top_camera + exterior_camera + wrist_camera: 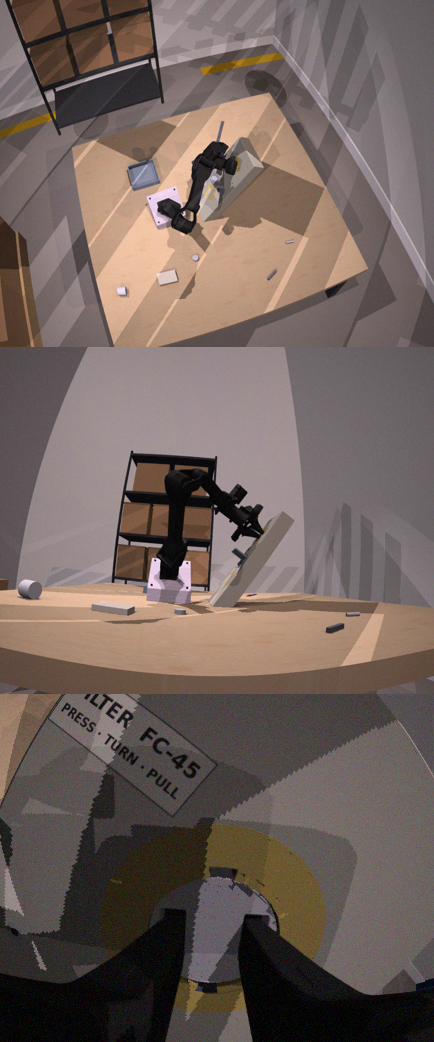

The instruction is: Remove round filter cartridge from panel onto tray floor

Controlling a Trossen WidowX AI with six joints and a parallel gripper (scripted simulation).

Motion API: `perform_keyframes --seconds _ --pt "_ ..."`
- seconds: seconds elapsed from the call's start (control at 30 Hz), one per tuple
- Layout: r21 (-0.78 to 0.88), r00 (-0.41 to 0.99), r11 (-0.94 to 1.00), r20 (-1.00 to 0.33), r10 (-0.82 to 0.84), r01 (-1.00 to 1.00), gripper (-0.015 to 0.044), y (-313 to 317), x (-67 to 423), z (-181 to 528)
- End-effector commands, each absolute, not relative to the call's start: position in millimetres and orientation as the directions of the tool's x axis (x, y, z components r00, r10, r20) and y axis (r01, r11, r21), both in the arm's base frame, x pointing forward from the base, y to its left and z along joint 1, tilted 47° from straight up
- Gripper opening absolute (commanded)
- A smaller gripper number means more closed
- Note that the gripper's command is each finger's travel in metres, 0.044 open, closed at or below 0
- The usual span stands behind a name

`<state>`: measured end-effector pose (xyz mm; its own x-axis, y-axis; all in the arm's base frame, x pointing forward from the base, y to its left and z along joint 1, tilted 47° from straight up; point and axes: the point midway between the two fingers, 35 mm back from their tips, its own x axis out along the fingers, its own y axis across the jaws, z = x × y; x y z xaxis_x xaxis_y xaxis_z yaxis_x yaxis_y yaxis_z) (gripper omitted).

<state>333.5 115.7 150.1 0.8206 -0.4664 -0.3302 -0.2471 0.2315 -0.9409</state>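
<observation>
- The gripper (pixel 212 922) is clamped on the filter cartridge (pixel 215 950), its two dark fingers set into the slots on the round grey face.
- The cartridge sits in the sloping service panel (pixel 269 538), ringed by a yellow collar (pixel 293 888); it looks flush, not drawn out.
- The label (pixel 134 753) reads press, turn, pull. A straight pull without the turn would likely jam, or drag the leaning panel.
- The fingertips have little purchase in narrow slots; twisting off-axis could make them slip out.
- If the cartridge comes free suddenly, it may drop onto the table (pixel 231 289) rather than reach the tray (pixel 143 174), which stands well apart beyond the arm's base (pixel 153 200).
</observation>
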Motion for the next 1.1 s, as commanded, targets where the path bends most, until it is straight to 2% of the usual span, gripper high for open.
perform_keyframes --seconds 0.0,0.5,1.07 --pt "-0.941 0.816 0.136 -0.338 -0.468 -0.311 0.0000 111.9 337.4 148.4" --pt "-0.799 0.816 -0.315 -0.338 -0.468 -0.512 0.0000 110.4 339.8 147.4" --pt "-0.384 0.816 -0.723 -0.338 -0.468 -0.574 0.0000 109.8 340.8 147.0"
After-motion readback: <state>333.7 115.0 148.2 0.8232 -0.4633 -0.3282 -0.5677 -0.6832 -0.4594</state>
